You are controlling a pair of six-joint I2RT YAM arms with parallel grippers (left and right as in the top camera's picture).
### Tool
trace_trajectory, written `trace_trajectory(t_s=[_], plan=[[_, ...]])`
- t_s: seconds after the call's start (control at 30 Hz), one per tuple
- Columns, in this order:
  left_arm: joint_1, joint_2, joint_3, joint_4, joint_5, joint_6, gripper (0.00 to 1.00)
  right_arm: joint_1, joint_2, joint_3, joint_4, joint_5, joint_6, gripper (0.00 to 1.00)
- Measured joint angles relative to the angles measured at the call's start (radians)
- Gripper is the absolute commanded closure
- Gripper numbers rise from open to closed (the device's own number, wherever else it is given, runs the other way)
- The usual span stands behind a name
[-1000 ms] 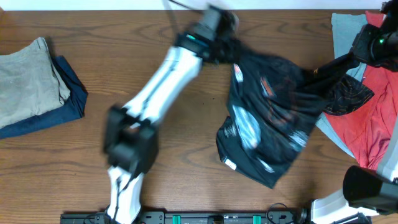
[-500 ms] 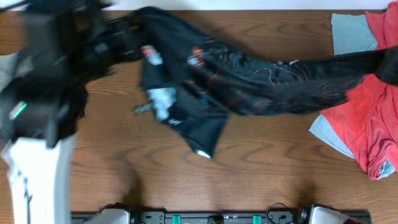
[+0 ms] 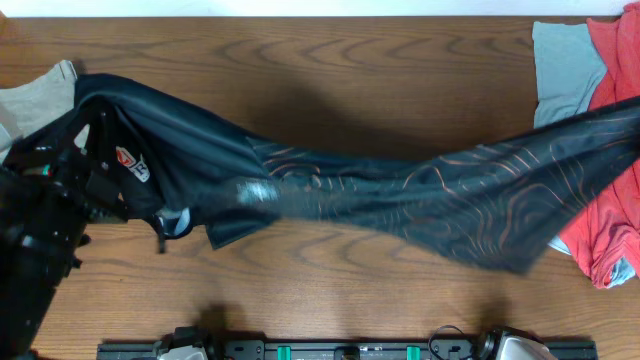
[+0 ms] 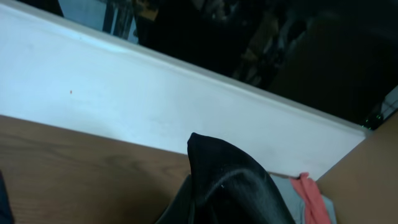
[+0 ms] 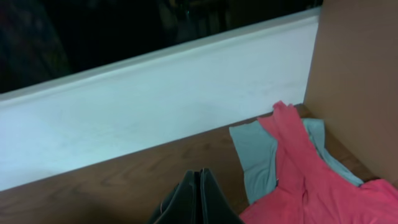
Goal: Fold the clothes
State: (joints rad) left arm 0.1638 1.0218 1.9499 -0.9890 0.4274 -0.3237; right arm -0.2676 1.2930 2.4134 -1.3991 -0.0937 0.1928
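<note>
Now the black jersey hangs stretched across the wooden table — drawn out long between the two arms. The left gripper is clamped on its left end, beside a grey garment. The right gripper pinches the far end, above a red garment and a pale blue garment.
</note>
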Motion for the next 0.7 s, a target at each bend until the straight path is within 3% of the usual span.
trace_trajectory(t_s=[0.37, 0.53, 0.7], plan=[[0.000, 0.275, 0.000, 0.037, 0.004, 0.034, 0.94, 0.009, 0.250, -0.001, -0.009, -0.117, 0.000, 0.99], [0.000, 0.472, 0.000, 0.141, 0.005, 0.045, 0.94, 0.058, 0.425, -0.002, 0.053, -0.134, 0.000, 0.99], [0.002, 0.661, -0.002, 0.360, 0.008, 0.051, 0.94, 0.117, 0.600, -0.007, 0.266, -0.143, 0.001, 0.99]])
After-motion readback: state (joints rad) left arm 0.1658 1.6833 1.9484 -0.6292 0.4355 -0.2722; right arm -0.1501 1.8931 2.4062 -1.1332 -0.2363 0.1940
